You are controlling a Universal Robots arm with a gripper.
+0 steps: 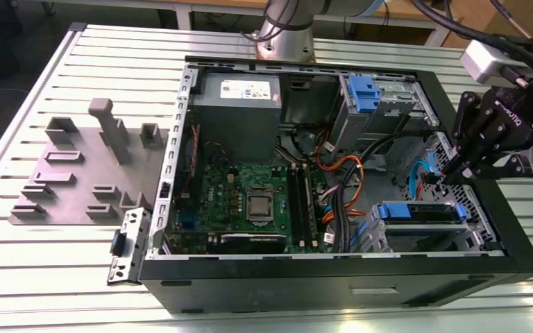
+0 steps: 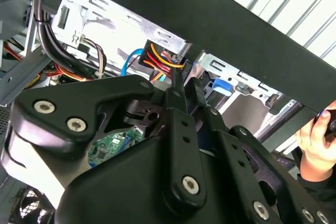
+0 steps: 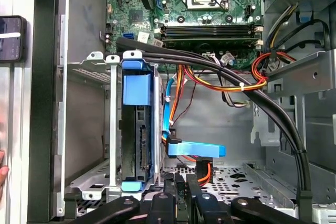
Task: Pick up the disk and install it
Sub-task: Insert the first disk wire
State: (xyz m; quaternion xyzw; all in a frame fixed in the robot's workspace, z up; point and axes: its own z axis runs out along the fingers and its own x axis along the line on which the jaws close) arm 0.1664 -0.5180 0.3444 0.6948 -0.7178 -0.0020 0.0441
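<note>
The disk (image 1: 419, 211) in its blue bracket sits in the drive cage at the computer case's (image 1: 276, 281) lower corner, so installation looks nearly complete. The pincer (image 1: 450, 175) hovers just above it, fingers pressed together, holding nothing.

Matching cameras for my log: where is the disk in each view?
Exterior view: disk in the drive cage, on the exterior view's right.
First wrist view: disk on edge, blue bracket showing.
Second wrist view: probably the blue tab.
Shared landmark: orange cables.
</note>
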